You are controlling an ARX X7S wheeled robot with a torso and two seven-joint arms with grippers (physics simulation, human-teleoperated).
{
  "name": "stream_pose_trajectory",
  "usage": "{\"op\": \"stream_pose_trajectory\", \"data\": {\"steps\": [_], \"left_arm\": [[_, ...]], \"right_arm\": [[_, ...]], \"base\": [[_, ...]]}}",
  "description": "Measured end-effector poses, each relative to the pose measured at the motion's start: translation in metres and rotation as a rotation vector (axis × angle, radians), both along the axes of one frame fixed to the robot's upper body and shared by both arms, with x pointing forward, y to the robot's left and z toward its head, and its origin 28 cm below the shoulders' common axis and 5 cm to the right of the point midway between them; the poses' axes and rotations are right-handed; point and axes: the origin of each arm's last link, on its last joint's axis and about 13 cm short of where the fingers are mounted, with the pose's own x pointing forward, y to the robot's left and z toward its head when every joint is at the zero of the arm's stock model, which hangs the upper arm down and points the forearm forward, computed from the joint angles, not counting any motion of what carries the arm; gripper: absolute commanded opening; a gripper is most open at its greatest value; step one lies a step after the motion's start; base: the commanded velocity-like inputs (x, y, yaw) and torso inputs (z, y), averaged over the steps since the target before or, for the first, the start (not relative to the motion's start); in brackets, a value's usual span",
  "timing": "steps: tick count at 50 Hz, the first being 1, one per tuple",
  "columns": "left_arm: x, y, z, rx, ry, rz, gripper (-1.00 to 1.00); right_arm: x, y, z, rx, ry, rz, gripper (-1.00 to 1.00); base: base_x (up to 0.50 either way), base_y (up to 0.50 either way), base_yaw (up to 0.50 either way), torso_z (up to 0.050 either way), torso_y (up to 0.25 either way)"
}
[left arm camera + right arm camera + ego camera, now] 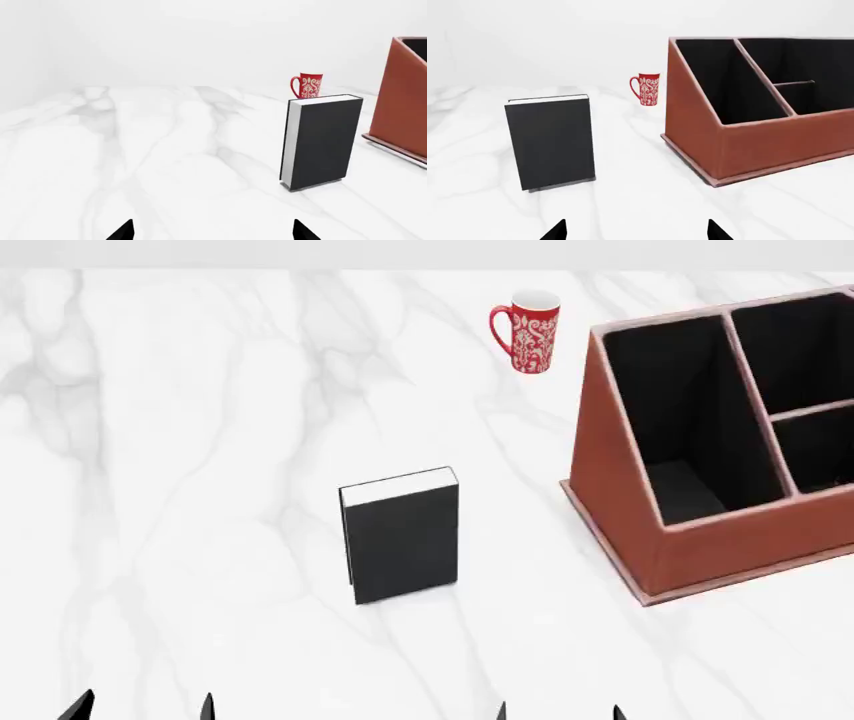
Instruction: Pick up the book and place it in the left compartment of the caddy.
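Nearest the robot, at the front edge of the marble table (174, 490), only the fingertips of both grippers show. The left gripper (142, 707) and the right gripper (558, 711) each have their two tips spread wide with nothing between them — both are empty and well short of anything on the table.

Further in, around the middle of the table, the book (400, 540) stands upright on its bottom edge, black cover facing the robot and white page edges on top. It stands apart from everything, with bare marble all round it.

To the right of the book and a little further back sits the caddy (627, 510), close to the table's right edge, its sloped front toward the robot. The left compartment (681, 420) is the long black-lined slot along the caddy's left wall, and it looks empty. Near the far edge stands a red patterned mug (531, 330), behind the book and clear of both.

The main risk I see is the book's stance: a fingertip that nudges the cover before the grip closes would likely topple it flat — much harder to pick up. A tilted grip could also catch the book on the compartment's divider.
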Motion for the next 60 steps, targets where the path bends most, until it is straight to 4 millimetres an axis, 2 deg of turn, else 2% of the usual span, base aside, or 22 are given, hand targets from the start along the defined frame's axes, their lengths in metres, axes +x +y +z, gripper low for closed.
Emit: {"op": "stream_pose_trajectory", "data": {"steps": [40,55,60], "left_arm": [[0.0037,0.0016,-0.002,0.017,0.017,0.002,1.0],[0.0015,-0.0001,-0.0016,0.021,0.016,0.005,1.0],[0.0017,-0.0019,-0.0022,0.039,0.031,0.014,1.0]], "right_arm": [[0.0011,0.0004,0.0008,-0.022,0.015,-0.028,1.0],[0.0013,0.0007,-0.0004,-0.021,0.01,-0.021,1.0],[0.0013,-0.0003,-0.001,-0.024,0.013,-0.025,1.0]], "base": [[0.0,0.0,0.0,0.0,0.0],[-0.2,-0.38,0.0,0.0,0.0],[-0.02,-0.02,0.0,0.0,0.0]]}}
